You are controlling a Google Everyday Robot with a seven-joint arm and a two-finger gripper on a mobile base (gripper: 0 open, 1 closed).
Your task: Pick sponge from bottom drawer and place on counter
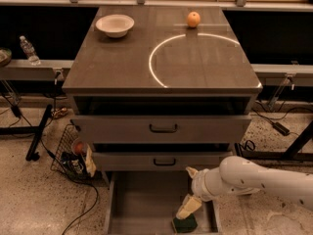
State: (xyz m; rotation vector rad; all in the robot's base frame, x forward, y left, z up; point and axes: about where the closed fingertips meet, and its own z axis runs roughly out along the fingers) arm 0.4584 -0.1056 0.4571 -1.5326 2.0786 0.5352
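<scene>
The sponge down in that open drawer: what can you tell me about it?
The sponge is a small block with a dark green, rough-looking top. It lies flat on the plain grey floor of the pulled-out bottom drawer, near its front end and close to the right-hand wall as pictured. The robot's pale gripper hangs directly over it, reaching its upper edge; whether they actually touch cannot be told.

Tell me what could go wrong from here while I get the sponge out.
1. The hand hangs right over the sponge at the front of the bottom drawer; a skewed descent may shove it away rather than grip it.
2. Lifting out, the arm may clip the drawer front just above.
3. On the counter, keep away from the orange and bowl at the back.
</scene>
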